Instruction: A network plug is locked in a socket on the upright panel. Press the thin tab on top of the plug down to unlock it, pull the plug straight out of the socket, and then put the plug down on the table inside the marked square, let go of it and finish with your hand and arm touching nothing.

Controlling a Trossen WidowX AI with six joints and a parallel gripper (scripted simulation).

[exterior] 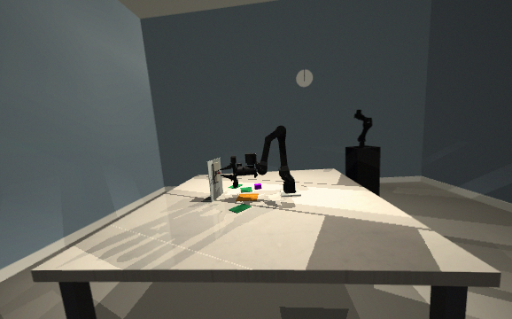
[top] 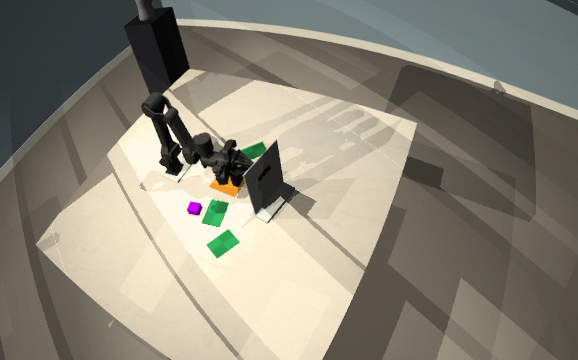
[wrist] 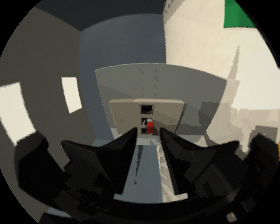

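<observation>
The room has dark blue-grey walls [exterior: 221,66]. A small round clock [exterior: 304,78], I think, hangs on the back wall. The floor [exterior: 473,208] is brown. A black stand [exterior: 362,166] sits behind the pale tabletop [exterior: 247,248], crossed by sunlight and shadows.

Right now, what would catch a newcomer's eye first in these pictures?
Probably the black arm's gripper, partly open and holding nothing, reaching level toward the upright grey panel near the table's middle. Next come the colours beneath it: an orange square under the wrist, flat green patches around it, and a small purple cube beside them.
</observation>
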